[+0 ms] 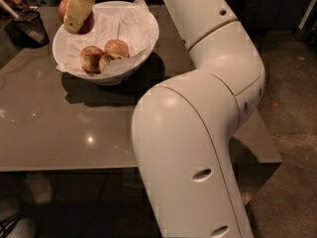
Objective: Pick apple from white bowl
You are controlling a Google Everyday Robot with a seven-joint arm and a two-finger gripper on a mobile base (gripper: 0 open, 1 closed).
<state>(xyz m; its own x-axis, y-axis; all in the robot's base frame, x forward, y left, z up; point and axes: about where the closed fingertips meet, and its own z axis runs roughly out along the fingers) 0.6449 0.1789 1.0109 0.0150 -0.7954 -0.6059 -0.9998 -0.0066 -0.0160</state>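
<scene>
The white bowl (pixel 143 43) stands on the grey table, lined with crumpled white paper. My gripper (pixel 75 15) is at the bowl's far left rim, shut on the deep red apple (pixel 64 8), which it holds just above the rim; a yellowish finger (pixel 77 11) covers most of the apple. Three smaller, paler blotchy apples (pixel 101 56) lie in the bowl's front. My large white arm fills the centre and right of the view.
A small dark mesh cup (pixel 27 26) with utensils stands on the table left of the bowl. The grey table (pixel 74 128) has its front edge near the bottom and a corner at the right. Dark floor lies to the right.
</scene>
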